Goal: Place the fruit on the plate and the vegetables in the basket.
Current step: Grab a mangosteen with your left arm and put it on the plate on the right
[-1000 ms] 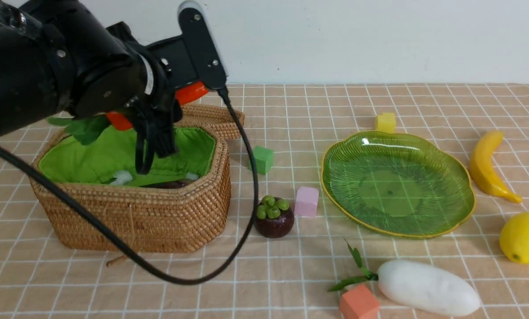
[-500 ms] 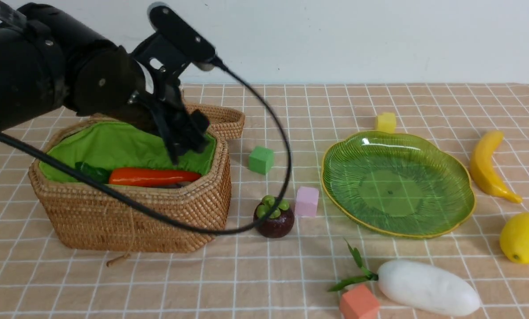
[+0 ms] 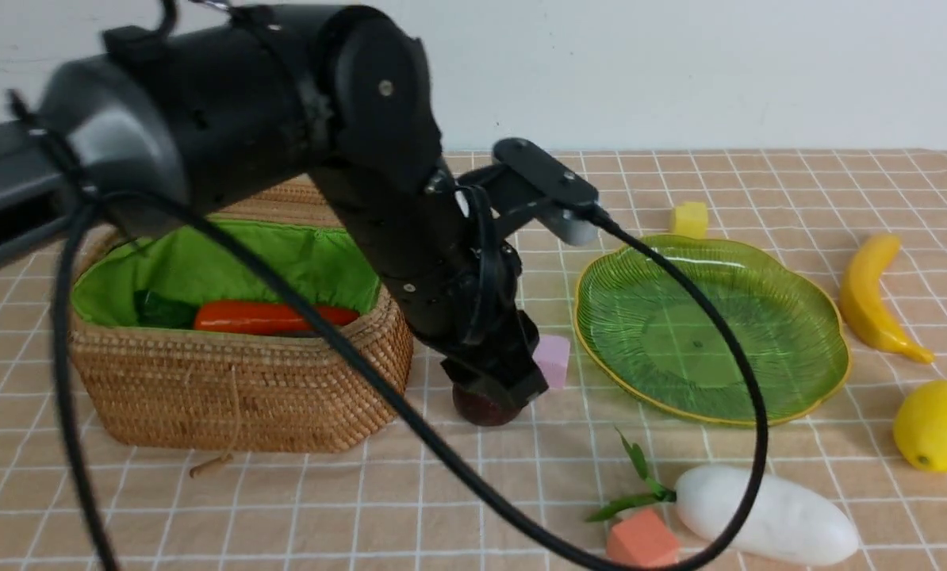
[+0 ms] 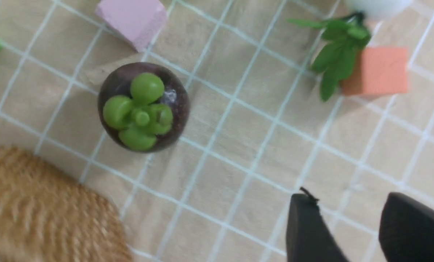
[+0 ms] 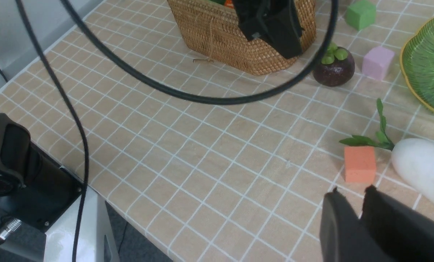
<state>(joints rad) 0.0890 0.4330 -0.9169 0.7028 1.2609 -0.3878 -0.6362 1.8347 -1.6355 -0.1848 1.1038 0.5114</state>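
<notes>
1. Left gripper [image 4: 348, 218]: the jaws stand at a moderate gap. Both fingers [image 4: 308, 233] are bare, with only the checked cloth [image 4: 238, 163] between them. I hold nothing and touch nothing.

2. Target: the mangosteen [image 4: 143, 107] sits upright on the cloth, green cap up. In the left wrist view it lies apart from my fingers and is not between them. In the front view my gripper hangs over it and hides its top. The basket [image 3: 243, 388] is just beside it on one side and the pink cube [image 3: 554, 357] on the other.

3. Step in hand, as I judge it: approach for the pick of the mangosteen. Its destination is the plate [image 3: 767, 317], which holds no fruit.

4. The next move calls for:
- centring the jaws over the cap;
- opening wider if the gap proves too small for the round body;
- descending without nudging the pink cube or the basket wall;
- closing on the widest part, since the glossy round skin may slip.

5. Right gripper [image 5: 362, 207]: it is high over the near cloth with the jaws narrow and nothing in them. I cannot tell whether the pads meet.

6. Remaining items:
- The carrot [image 3: 271, 316] lies in the basket.
- The radish [image 3: 767, 515] lies on the cloth, touching the orange cube [image 3: 640, 539].
- The banana [image 3: 870, 293] and the lemon [image 3: 937, 424] lie on the cloth beyond the plate.
</notes>
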